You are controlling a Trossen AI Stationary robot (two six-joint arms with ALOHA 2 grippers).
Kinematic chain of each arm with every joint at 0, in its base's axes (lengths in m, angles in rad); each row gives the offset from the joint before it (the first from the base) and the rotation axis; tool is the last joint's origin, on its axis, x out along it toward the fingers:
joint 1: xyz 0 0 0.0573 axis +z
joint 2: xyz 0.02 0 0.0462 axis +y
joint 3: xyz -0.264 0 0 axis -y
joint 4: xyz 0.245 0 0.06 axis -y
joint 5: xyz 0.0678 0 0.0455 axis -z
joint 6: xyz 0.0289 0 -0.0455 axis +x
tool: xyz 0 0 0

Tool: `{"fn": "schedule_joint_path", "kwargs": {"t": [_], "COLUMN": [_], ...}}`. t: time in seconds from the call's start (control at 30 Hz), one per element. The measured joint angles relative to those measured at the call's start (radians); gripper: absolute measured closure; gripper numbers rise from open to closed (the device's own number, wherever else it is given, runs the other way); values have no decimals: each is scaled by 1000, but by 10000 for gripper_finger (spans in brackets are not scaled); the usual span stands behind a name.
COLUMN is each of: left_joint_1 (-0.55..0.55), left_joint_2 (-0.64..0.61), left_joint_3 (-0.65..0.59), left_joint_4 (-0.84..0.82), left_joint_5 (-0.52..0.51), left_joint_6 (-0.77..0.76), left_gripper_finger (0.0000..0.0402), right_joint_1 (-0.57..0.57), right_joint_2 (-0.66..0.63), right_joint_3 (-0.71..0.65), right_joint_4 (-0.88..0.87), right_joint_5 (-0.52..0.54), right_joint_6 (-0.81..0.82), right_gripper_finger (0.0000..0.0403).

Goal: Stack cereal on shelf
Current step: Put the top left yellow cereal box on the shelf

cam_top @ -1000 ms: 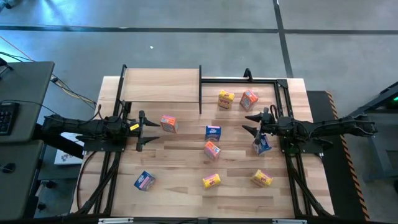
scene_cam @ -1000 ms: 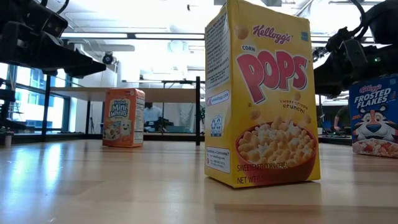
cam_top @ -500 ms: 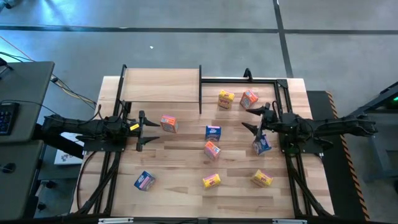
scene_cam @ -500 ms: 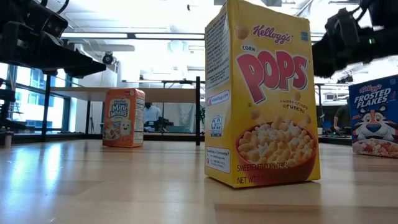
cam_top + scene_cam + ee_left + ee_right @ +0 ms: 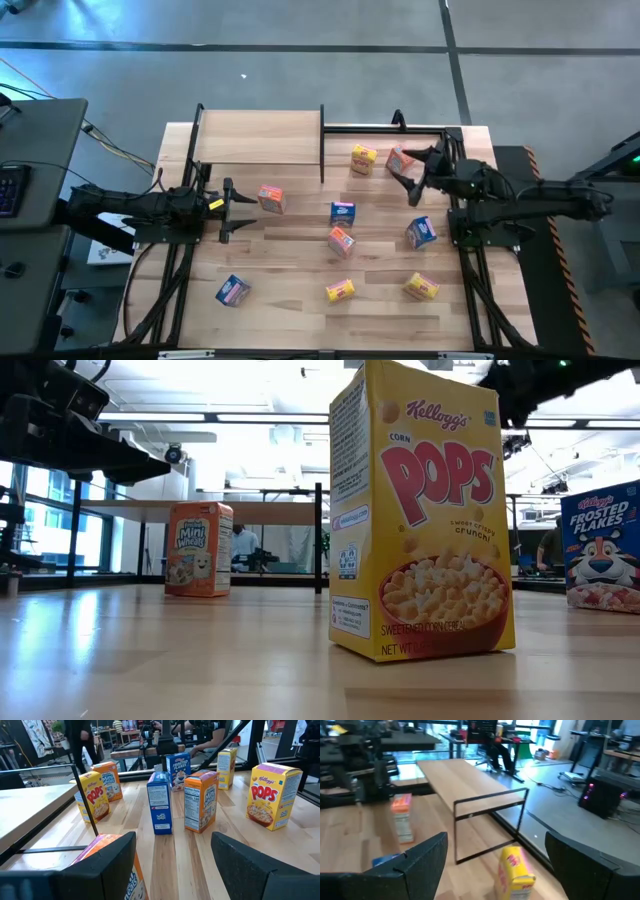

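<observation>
Since the earlier frame, the right gripper [image 5: 412, 176] has moved away from the blue box [image 5: 420, 233] toward the table's far edge and now hangs by the orange box [image 5: 397, 159], fingers spread wide and holding nothing. Left gripper [image 5: 237, 210] waits at the left side, fingers apart, just beside another orange box [image 5: 271, 198]. Nine cereal boxes stand scattered on the table [image 5: 290, 260]; the shelf [image 5: 258, 137] carries none.
</observation>
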Motion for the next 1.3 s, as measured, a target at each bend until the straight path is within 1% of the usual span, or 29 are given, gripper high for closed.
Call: {"fn": "schedule_joint_path", "kwargs": {"t": [0.17,0.37,0.5,0.73,0.87,1.0,1.1,1.3], "left_joint_1": [0,0,0,0,0,0,0,0], "left_joint_2": [0,0,0,0,0,0,0,0], "left_joint_3": [0,0,0,0,0,0,0,0], "left_joint_4": [0,0,0,0,0,0,0,0], "left_joint_5": [0,0,0,0,0,0,0,0], "left_joint_6": [0,0,0,0,0,0,0,0], "left_gripper_finger": [151,151,151,151,151,151,151,151], "right_joint_1": [-74,-171,-215,-274,-304,-338,-359,-391], "right_joint_2": [101,243,339,504,599,688,745,830], "right_joint_3": [82,178,252,384,457,523,561,604], "right_joint_4": [-40,-109,-127,-179,-251,-335,-394,-491], "right_joint_5": [-1,-33,-35,-128,-141,-215,-254,-292], "right_joint_6": [7,8,8,0,0,0,0,0], "right_gripper_finger": [75,75,75,75,75,75,75,75]}}
